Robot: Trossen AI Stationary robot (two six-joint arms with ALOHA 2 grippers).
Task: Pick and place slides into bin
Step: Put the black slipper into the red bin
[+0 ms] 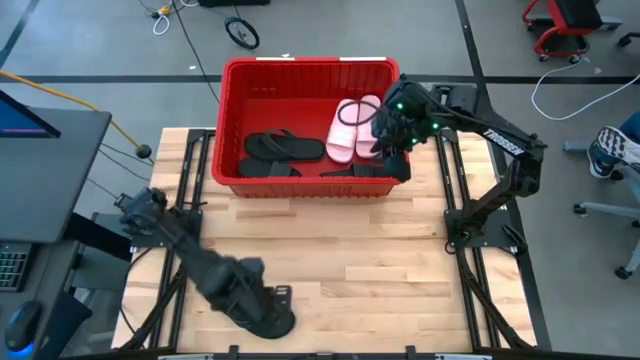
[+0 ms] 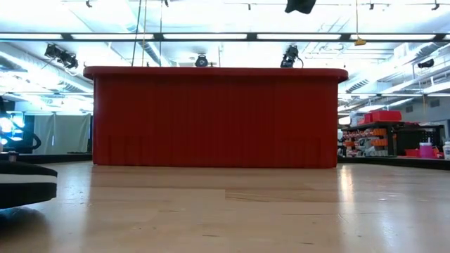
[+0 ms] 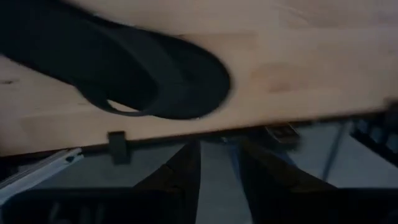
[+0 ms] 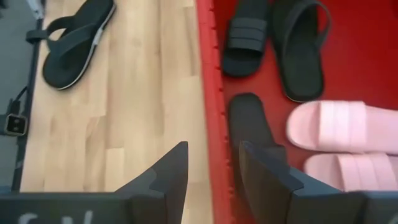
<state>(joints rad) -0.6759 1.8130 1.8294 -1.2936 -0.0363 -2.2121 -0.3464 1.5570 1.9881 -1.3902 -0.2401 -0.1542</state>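
Observation:
The red bin (image 1: 232, 120) stands at the table's far middle. It holds two pale pink slides (image 1: 355, 128), a black flip-flop (image 1: 283, 147) and two black slides (image 4: 245, 37) (image 4: 249, 124), all lying on its floor. A second black flip-flop (image 4: 78, 40) lies flat on the wood near the table's near edge; its side shows in the low view (image 2: 21, 186). My left gripper (image 3: 219, 168) hovers above that edge next to the flip-flop (image 3: 143, 74), fingers a little apart and empty. My right gripper (image 4: 211, 165) is open and empty above the bin's near right corner.
The bin's near wall (image 4: 211, 93) runs right under my right gripper's fingers. Bare wood (image 1: 380, 260) lies between the bin and the table's near edge. The black table frame (image 1: 455, 235) runs along both sides, and a monitor (image 1: 30, 120) stands off the table at the left.

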